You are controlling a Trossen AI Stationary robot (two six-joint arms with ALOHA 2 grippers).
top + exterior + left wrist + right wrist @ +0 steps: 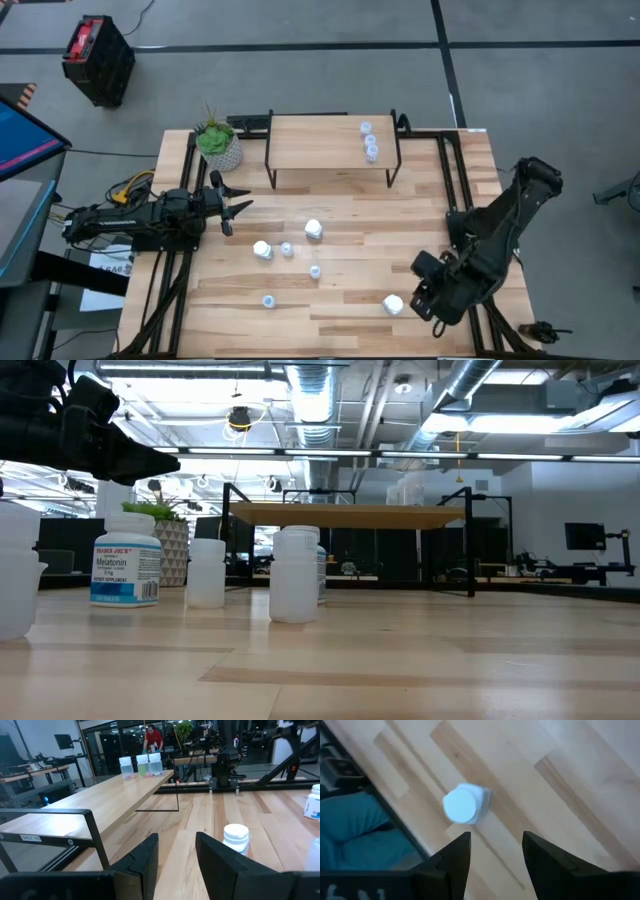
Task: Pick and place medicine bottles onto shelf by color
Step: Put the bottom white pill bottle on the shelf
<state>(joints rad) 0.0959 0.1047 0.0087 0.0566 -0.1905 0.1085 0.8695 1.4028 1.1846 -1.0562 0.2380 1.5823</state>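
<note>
My desk (400, 205) fills the middle of the high view, a wide plank top. The shelf (320, 140) stands at its upper centre on thin black legs, and three small translucent bottles (369, 142) sit in a short row near the shelf's right end. A potted plant (218, 143) stands just left of the shelf.

My left arm lies along the left edge of the desk, and my left jaws (236, 207) hang at centre-left, below the plant and left of the loose bottles. In my left wrist view these jaws (176, 851) stand a little apart with nothing between them, and a white-capped bottle (235, 838) stands on the desk just beyond them.

My right arm reaches in from the right edge, and my right jaws (420, 297) sit at the lower right of the high view. In my right wrist view they (496, 851) stand apart and empty above the planks, with a white bottle (464, 804) seen from above just ahead of them; that bottle (392, 304) lies at lower right, beside the jaws.

Between my arms the rest are scattered: two white bottles (313, 229) and (262, 249), and three small pale ones at (287, 249), (315, 271) and (268, 300)
</note>
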